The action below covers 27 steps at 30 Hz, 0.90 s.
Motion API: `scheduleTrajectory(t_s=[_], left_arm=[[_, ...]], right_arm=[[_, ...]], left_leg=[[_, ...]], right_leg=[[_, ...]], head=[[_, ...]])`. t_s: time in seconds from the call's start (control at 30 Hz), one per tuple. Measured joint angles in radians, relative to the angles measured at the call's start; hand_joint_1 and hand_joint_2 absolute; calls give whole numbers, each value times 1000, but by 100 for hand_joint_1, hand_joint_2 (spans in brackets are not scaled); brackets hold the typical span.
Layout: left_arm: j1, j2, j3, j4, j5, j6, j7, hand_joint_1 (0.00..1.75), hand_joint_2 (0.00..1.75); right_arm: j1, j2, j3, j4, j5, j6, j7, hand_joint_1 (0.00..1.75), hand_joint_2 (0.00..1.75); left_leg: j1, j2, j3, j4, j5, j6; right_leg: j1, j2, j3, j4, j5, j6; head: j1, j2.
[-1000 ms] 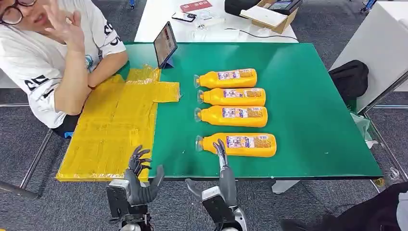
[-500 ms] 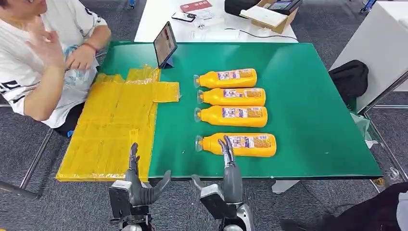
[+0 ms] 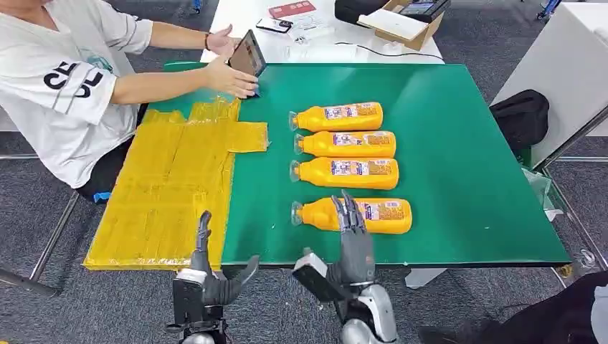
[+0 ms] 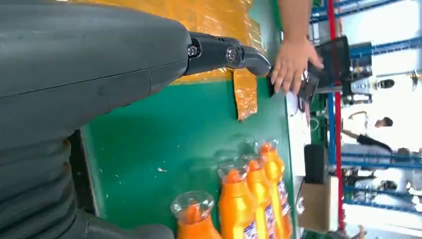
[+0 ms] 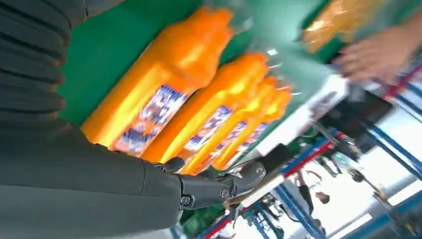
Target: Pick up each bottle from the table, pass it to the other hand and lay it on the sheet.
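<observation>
1. Right hand (image 3: pixel 353 240) has pushed forward over the nearest orange bottle (image 3: pixel 373 216), fingers apart, gripping nothing yet.
2. Left hand (image 3: pixel 208 276) waits spread by the yellow sheet (image 3: pixel 172 193); all four bottles remain on the desk (image 3: pixel 466 172).

A green counter (image 3: pixel 459 143) carries four orange bottles lying on their sides in a row, caps pointing toward the yellow sheet. The nearest bottle (image 3: pixel 355 215) lies under the right hand's (image 3: pixel 353 247) fingertips; the second bottle (image 3: pixel 348 173), third bottle (image 3: pixel 346 144) and farthest bottle (image 3: pixel 337 117) lie beyond it. The yellow sheet (image 3: pixel 172 186) lies ahead of the left hand (image 3: pixel 208 276). A tablet (image 3: pixel 246 61) stands past the sheet.
</observation>
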Motion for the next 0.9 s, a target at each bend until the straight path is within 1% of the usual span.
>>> scheduleTrajectory(t_s=[0.2,0.37,0.47,0.7,0.9], left_arm=[[-5,-10,1,27,-43,-8,6,0,175],[-7,-18,3,37,-44,-14,7,0,175],[-9,-18,3,41,-46,-18,7,0,175],[-11,-19,5,47,-47,-20,9,0,175],[-11,-22,9,53,-47,-22,15,0,175]], right_arm=[[-54,-17,-48,30,88,54,93,0,175],[-81,-24,-55,76,130,68,132,0,175],[-94,-28,-58,96,138,70,141,0,175],[-117,-35,-64,143,129,146,192,0,175],[-142,-45,-71,194,158,158,248,0,175]], left_leg=[[0,0,0,0,0,0],[0,0,0,0,0,0],[0,0,-1,0,0,0],[0,0,-1,0,0,0],[0,0,-1,0,0,0]], right_leg=[[0,0,0,0,0,0],[0,0,-1,0,0,0],[0,0,-1,0,0,0],[0,0,0,0,0,0],[0,0,0,0,0,0]], head=[[0,0],[0,0],[0,0],[0,0],[0,0]])
